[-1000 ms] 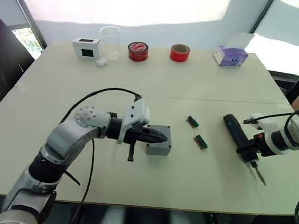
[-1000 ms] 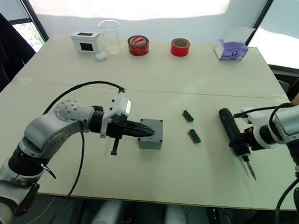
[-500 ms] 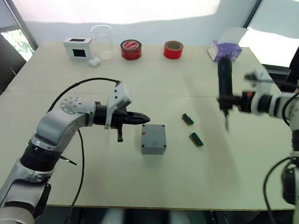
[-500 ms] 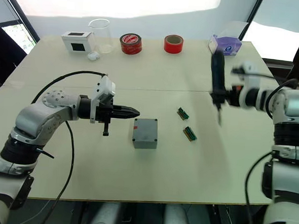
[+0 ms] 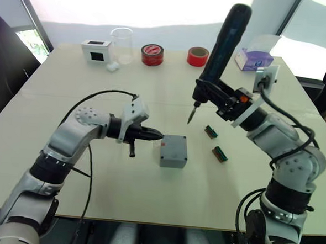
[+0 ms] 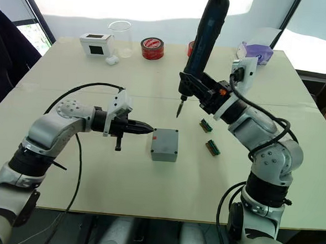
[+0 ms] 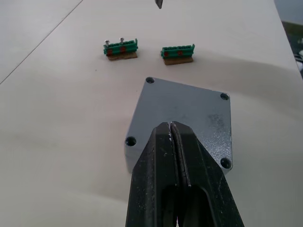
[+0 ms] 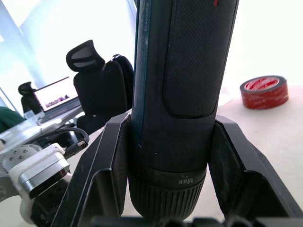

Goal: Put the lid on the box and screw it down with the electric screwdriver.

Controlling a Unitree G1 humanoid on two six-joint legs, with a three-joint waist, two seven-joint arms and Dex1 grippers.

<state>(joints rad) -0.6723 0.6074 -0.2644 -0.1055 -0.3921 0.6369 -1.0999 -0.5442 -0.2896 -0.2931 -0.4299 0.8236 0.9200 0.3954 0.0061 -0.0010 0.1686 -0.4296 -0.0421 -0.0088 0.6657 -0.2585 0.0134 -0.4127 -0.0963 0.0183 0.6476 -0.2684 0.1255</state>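
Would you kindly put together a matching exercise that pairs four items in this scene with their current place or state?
Items:
1. electric screwdriver
2. box
3. left end effector
4. red tape rolls

States:
a. shut with nothing in it, its tips beside the box
b. standing at the table's far edge
c. held nearly upright in the air, bit pointing down
d. resting on the table with its lid on

Pairs: 1-c, 2-d, 3-a, 4-b
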